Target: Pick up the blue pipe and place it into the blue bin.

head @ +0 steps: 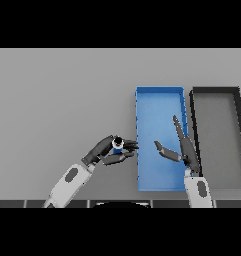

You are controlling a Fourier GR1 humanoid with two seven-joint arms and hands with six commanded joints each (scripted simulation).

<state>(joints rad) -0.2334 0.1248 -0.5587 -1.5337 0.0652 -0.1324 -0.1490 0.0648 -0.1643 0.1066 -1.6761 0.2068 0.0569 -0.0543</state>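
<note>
The left hand is gripping the blue pipe with its fingers and thumb curled round it. The pipe is standing roughly upright in the hand, showing a dark top end. The hand and pipe are sitting just beside the left wall of the blue bin, outside it. The right hand is hovering over the right part of the blue bin, its fingers straight and its thumb spread apart. A dark bin is lying just beside the blue bin, on its right. Both bins are resting on the grey table.
</note>
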